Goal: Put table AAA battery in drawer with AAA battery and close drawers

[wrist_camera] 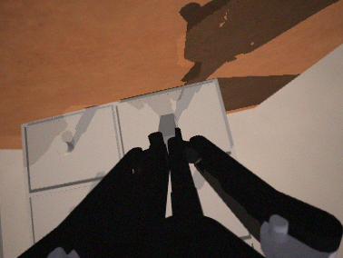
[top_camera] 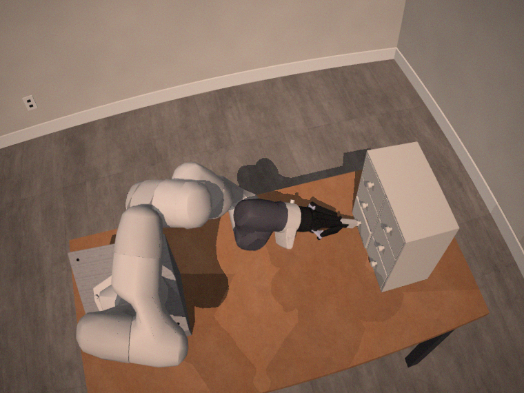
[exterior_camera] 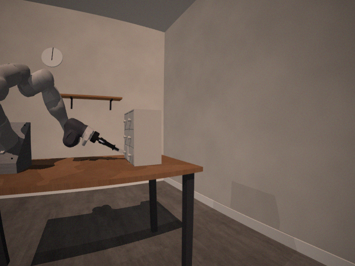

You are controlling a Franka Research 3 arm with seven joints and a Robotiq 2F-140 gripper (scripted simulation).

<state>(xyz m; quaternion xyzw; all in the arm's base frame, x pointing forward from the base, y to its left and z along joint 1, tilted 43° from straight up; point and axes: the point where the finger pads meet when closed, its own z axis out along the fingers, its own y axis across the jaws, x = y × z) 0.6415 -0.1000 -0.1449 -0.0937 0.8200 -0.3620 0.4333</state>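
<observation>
The small white chest (top_camera: pixel 412 190) (exterior_camera: pixel 147 134) stands at the right end of the wooden table (top_camera: pixel 296 321) (exterior_camera: pixel 86 173). It has grey drawer fronts in two columns, and all look pushed in. My gripper (top_camera: pixel 354 223) (exterior_camera: pixel 118 149) (wrist_camera: pixel 169 124) is shut and empty. Its fingertips are at the front of the bottom drawer (wrist_camera: pixel 200 109) in the far column, and they hide that drawer's knob. The neighbouring bottom drawer (wrist_camera: pixel 68 136) shows its knob. I see no AAA battery on the table in any view.
The arm's grey base mount (top_camera: pixel 90 270) (exterior_camera: pixel 17 149) stands at the table's left end. The chest stands close to the table's far and right edges. A wall shelf (exterior_camera: pixel 91 97) hangs behind the table.
</observation>
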